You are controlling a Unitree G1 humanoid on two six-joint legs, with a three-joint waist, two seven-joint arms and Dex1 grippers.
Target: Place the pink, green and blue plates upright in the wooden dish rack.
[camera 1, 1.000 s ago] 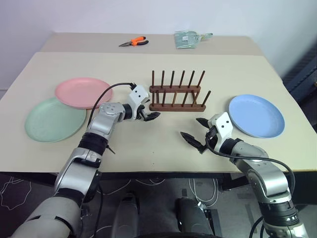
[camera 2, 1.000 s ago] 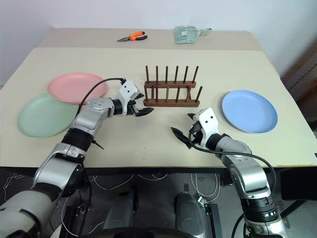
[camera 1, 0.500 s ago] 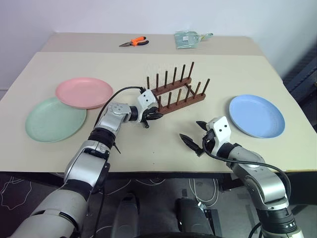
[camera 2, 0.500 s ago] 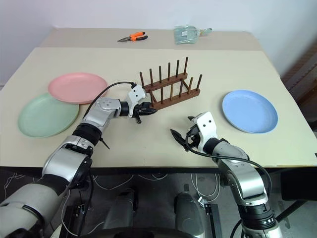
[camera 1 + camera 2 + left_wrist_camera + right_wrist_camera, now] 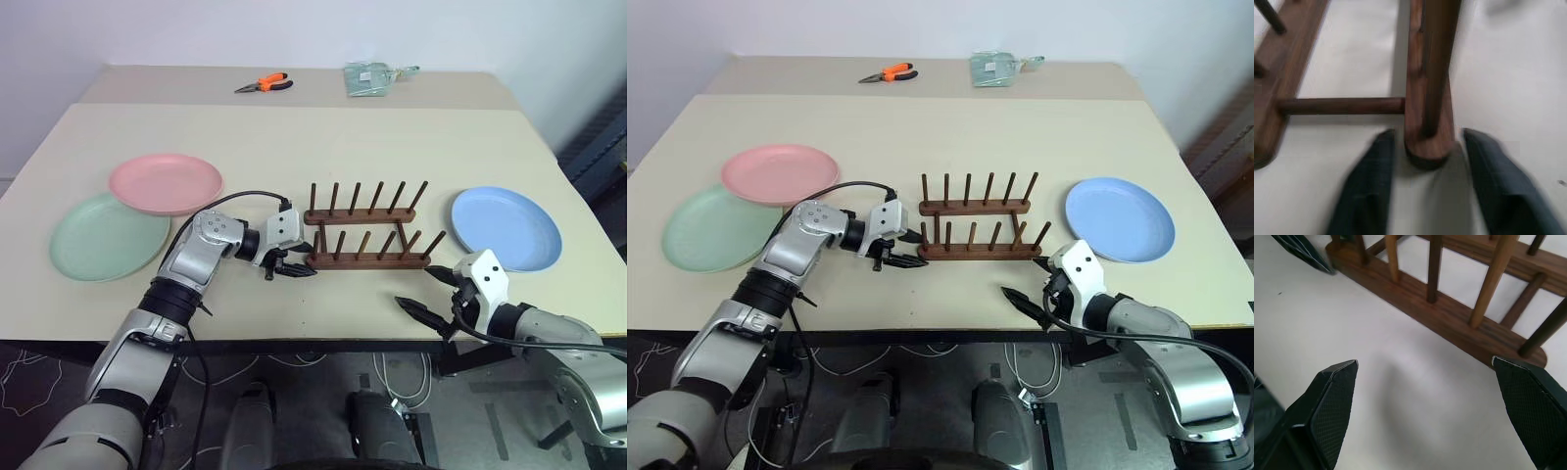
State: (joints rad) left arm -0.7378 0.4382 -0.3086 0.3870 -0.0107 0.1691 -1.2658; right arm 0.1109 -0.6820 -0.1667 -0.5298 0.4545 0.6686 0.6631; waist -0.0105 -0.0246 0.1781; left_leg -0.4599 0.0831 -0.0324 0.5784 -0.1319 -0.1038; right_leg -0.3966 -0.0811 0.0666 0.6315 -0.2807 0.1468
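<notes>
The counter [image 5: 294,127] is carrying everything, its pale top looking smooth enough that things are likely sliding easily on it. Near its front edge the wooden dish rack [image 5: 364,235] is standing level, square to the front edge, between the two arms; it is looking stiff and light for its length, so any push on one end is probably swinging the whole thing round. The three plates are all lying flat and none is in the rack yet: the blue plate [image 5: 506,228] is sitting to the right of the rack, while the green plate [image 5: 108,235] is lying at the left with the pink plate [image 5: 165,182] overlapping its far edge. They are looking like thin, rigid, fairly slick plastic (light, not fragile by my guess), and lying flat they are best taken by the raised rim at the near edge, then tipped upright between two pairs of pegs. The left hand [image 5: 290,265] is straddling the end of the rack's front rail, its fingers [image 5: 1365,191] standing just off the wood on either side, not pinching it. The right hand [image 5: 431,293] is hovering spread wide and empty over the bare counter just in front of the rack's right end
</notes>
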